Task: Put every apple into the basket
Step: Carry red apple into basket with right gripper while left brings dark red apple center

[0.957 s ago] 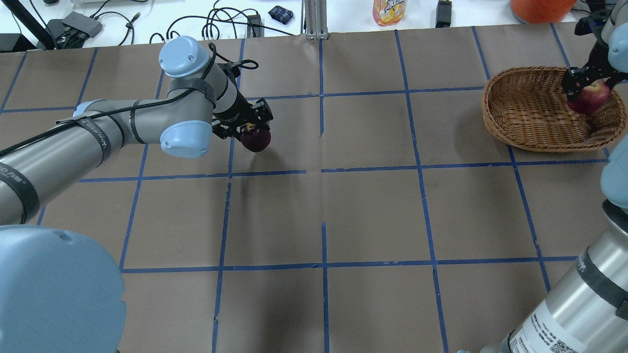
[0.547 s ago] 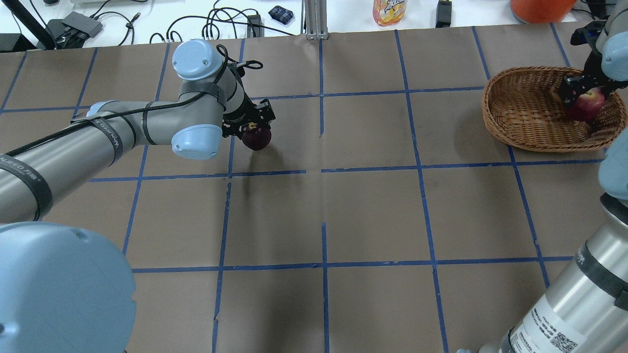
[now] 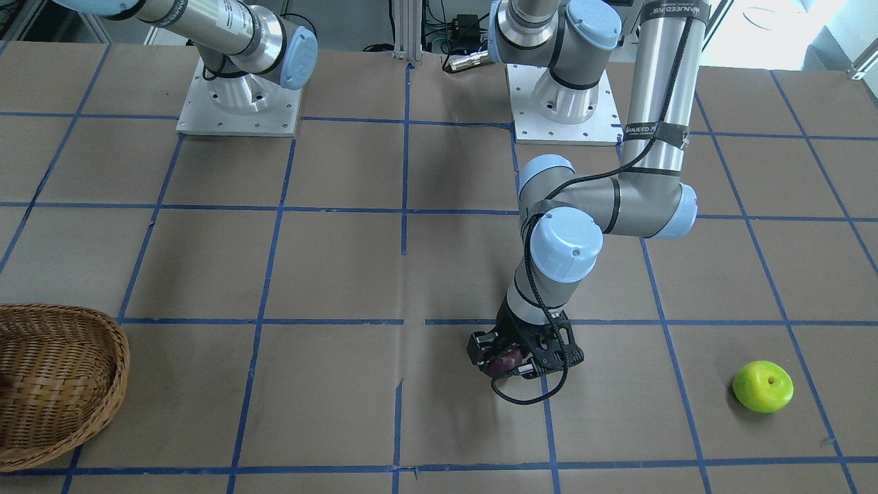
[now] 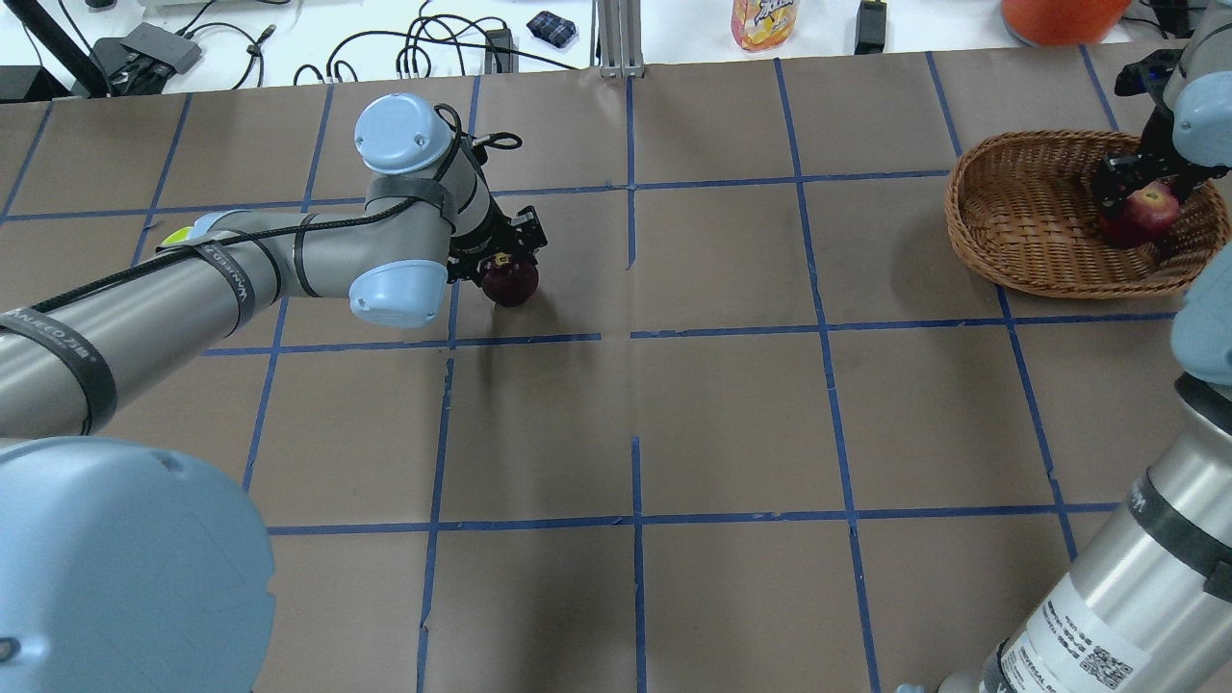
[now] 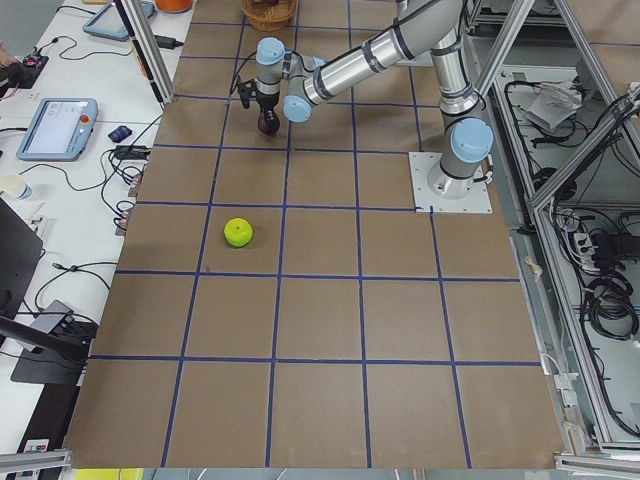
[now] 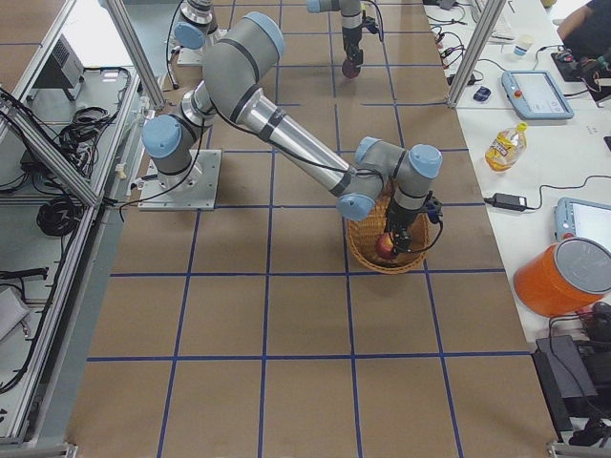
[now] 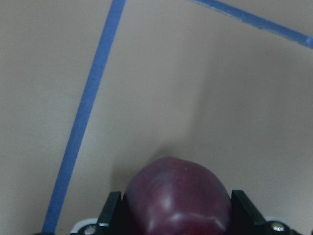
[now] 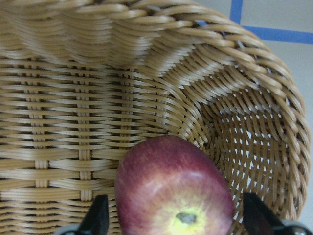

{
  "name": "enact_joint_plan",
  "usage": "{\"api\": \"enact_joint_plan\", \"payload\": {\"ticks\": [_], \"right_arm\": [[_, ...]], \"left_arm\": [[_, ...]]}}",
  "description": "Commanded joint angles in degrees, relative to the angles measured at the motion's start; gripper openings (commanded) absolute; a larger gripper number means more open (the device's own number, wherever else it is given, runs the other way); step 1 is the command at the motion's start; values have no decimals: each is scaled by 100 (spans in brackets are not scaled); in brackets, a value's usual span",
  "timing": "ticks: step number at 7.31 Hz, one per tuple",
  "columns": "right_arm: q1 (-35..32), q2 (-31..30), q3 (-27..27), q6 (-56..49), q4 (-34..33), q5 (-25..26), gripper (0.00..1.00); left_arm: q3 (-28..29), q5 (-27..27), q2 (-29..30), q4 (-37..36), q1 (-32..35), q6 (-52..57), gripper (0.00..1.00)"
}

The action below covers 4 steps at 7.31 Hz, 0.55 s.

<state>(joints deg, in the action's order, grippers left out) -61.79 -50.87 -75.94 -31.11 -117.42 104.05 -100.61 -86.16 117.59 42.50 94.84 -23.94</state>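
Since a second ago the right gripper (image 8: 177, 215), opening around the red apple (image 8: 168, 176), has sunk deeper into the basket (image 8: 98, 29), and the left gripper (image 4: 507, 268), grasping the maroon apple (image 4: 510, 285), has come lower toward the table (image 4: 731, 414).

Left arm strap (image 4: 58, 339): "ANJEED", partly legible; other labels unreadable

A dark maroon apple (image 7: 176, 196) sits low in the middle of the view, with the left pincer (image 7: 177, 211) closed on it. Its black fingertips (image 7: 110, 208) press against either flank of the fruit. A faint sheen shows on the skin, and a soft shadow pools on the brown paper worktop (image 7: 195, 88) just past it. One blue tape line (image 7: 85, 112) runs slantwise down the left side. A second tape line (image 7: 254, 22) cuts across the top right corner.
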Motion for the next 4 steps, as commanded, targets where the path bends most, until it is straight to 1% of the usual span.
{"api": "enact_joint_plan", "payload": {"ticks": [1, 2, 3, 4], "right_arm": [[-52, -342, 61, 8, 506, 81, 100], [-174, -718, 53, 60, 1032, -24, 100], [-523, -1061, 53, 209, 1524, -591, 100], [-1005, -1308, 53, 863, 1947, -736, 100]], "left_arm": [[-63, -355, -340, 886, -305, 395, 100], [-55, -558, -516, 1188, -456, 782, 100], [75, -595, -753, 1469, -527, 864, 100], [216, -726, -1077, 1759, -806, 1587, 100]]}}
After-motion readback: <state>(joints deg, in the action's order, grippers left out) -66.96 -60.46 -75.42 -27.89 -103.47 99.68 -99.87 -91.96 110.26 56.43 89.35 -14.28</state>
